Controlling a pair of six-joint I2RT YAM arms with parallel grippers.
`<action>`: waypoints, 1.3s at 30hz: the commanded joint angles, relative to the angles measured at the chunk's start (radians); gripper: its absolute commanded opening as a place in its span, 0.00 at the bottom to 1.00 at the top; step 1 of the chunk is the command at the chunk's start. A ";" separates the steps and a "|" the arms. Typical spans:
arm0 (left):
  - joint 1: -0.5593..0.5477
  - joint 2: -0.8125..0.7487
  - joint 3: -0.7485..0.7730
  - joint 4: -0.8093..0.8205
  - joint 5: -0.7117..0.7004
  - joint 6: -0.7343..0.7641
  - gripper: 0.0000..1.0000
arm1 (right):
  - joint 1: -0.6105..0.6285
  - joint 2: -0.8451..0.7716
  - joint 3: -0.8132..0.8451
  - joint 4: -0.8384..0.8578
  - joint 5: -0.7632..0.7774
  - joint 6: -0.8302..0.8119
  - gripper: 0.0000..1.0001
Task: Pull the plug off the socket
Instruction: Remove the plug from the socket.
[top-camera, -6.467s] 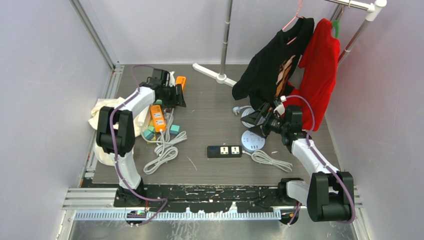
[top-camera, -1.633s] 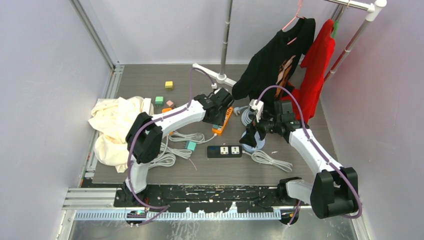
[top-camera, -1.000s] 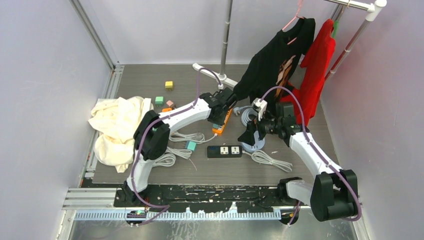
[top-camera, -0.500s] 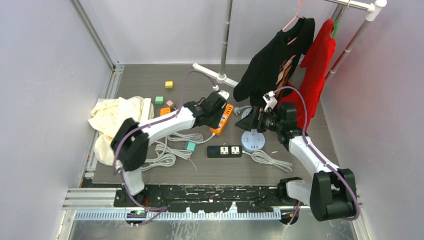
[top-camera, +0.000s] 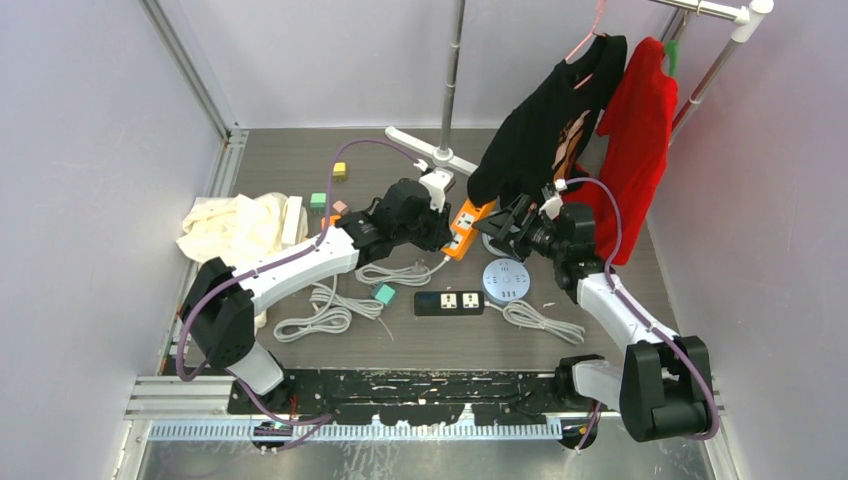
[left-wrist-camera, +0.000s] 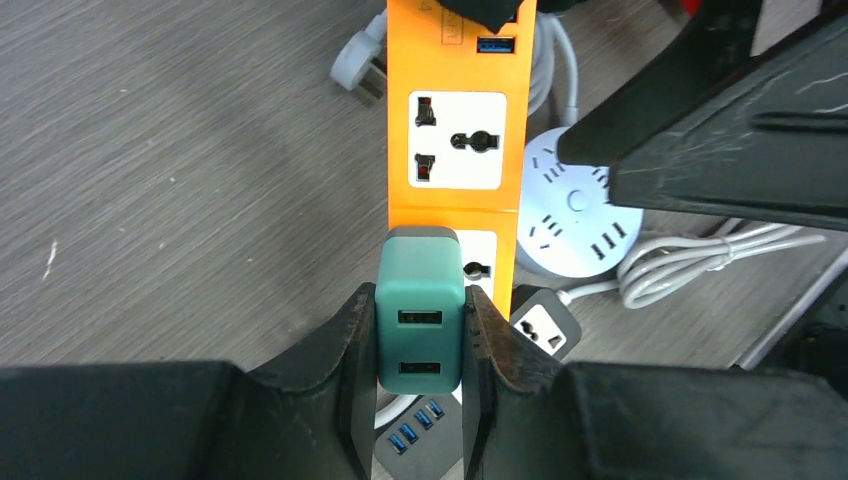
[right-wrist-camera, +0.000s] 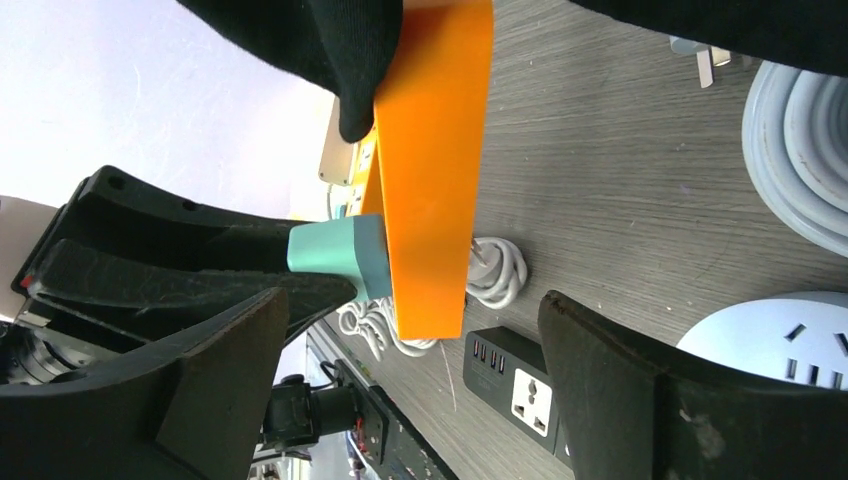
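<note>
The orange power strip (top-camera: 463, 228) is held off the table, tilted, between both arms. A teal USB charger plug (left-wrist-camera: 420, 310) sits in its near socket. My left gripper (left-wrist-camera: 418, 292) is shut on the teal plug, a finger pressed on each side. It shows in the top view (top-camera: 440, 232) just left of the strip. My right gripper (right-wrist-camera: 415, 300) is wide open, with the free end of the orange strip (right-wrist-camera: 430, 170) between its jaws and untouched. The teal plug (right-wrist-camera: 340, 250) sticks out of the strip's left face. In the top view the right gripper (top-camera: 505, 225) is at the strip's right.
A black power strip (top-camera: 449, 302) and a round white socket (top-camera: 506, 279) lie below the grippers. Coiled white cables (top-camera: 330, 305), a teal block (top-camera: 384, 292) and a cream cloth (top-camera: 235, 230) lie left. A black shirt (top-camera: 545, 120) and a red shirt (top-camera: 635, 130) hang behind the right arm.
My left arm has carried the orange strip right and up, holding the teal plug. My right gripper was already open and is now around the strip's end.
</note>
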 joint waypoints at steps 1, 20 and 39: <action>-0.003 -0.060 0.013 0.159 0.090 -0.034 0.00 | 0.015 0.006 0.045 0.059 0.043 0.040 0.99; -0.008 -0.020 0.030 0.185 0.226 -0.060 0.00 | 0.066 0.044 0.051 0.032 0.137 0.015 0.70; -0.008 -0.015 -0.009 0.217 0.038 -0.205 0.00 | 0.067 0.038 0.011 0.129 0.120 0.086 0.10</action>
